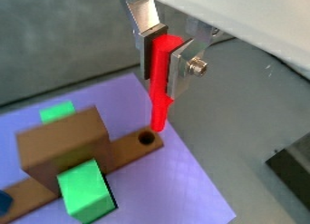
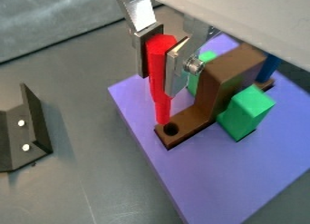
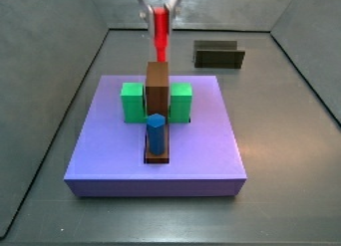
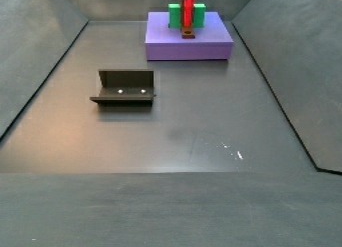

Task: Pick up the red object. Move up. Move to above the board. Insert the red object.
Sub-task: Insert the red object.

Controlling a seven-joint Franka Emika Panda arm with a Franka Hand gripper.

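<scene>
My gripper (image 1: 166,60) is shut on the red object (image 1: 159,92), a thin bright red stick held upright between the silver fingers; both wrist views show it (image 2: 159,82). Its lower end hangs just above a round hole (image 1: 148,137) at the end of a brown block's low base (image 2: 171,131), apart from it. The brown block (image 3: 158,89) stands on the purple-blue board (image 3: 120,155) with a blue peg (image 3: 156,131) in its base. In one side view the red object (image 3: 162,31) (image 4: 190,1) is above the board's far part (image 4: 201,49), in the other above its near part.
Green blocks (image 3: 134,103) (image 3: 181,103) flank the brown block on the board. A small dark olive box (image 3: 218,55) sits on the floor behind the board. The fixture (image 4: 124,88) stands on the floor apart from the board and shows in a wrist view (image 2: 27,128).
</scene>
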